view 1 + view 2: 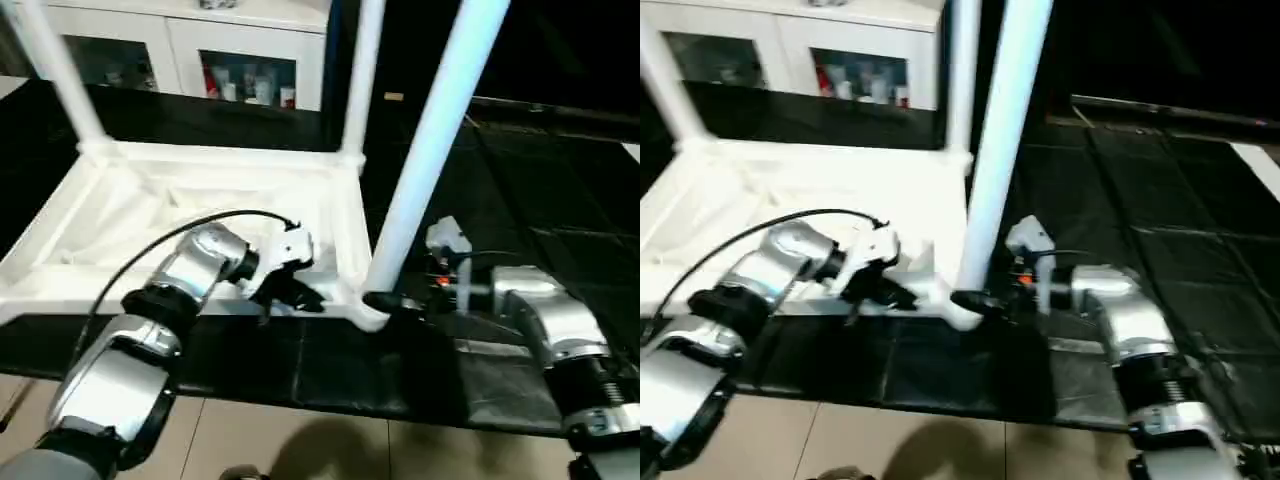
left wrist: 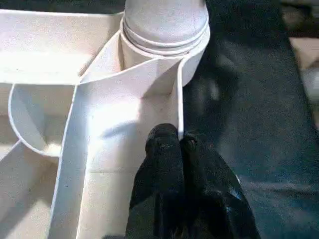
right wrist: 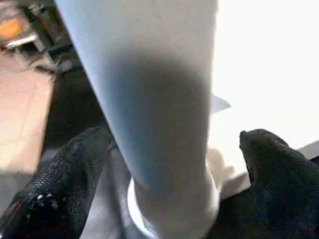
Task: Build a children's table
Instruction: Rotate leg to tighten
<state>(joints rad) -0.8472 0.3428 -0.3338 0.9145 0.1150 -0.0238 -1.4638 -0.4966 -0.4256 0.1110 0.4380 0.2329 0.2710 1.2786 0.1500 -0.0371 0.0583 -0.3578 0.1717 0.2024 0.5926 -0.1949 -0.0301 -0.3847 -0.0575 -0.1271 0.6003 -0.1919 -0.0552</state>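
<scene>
You have the children's table [image 1: 200, 200] lying upside down on the dark surface [image 1: 560, 200], ribbed underside facing up. Three legs stand up from its corner sockets: two at the far corners [image 1: 60, 70] [image 1: 362, 70] and one at the near corner on your right, the near leg [image 1: 430, 150], which leans slightly to the right as it rises.

Your left hand [image 2: 172, 144] sits at the table's near edge, just left of that near corner. Its two black fingers [image 2: 162, 149] are pressed together, clenched on the thin upright rim wall [image 2: 179, 99] that runs into the corner socket [image 2: 164, 45]; the socket with the leg base seated in it lies just beyond the fingertips.

Your right hand [image 3: 174, 149] reaches in from the right at the foot of the near leg. Its fingers [image 3: 264, 154] stand on either side of the leg base, spread around it and close against it, not yet grasping the leg right above the socket.

A white cabinet [image 1: 190, 50] with glass doors stands behind the table, and pale floor [image 1: 300, 440] shows nearest you.
</scene>
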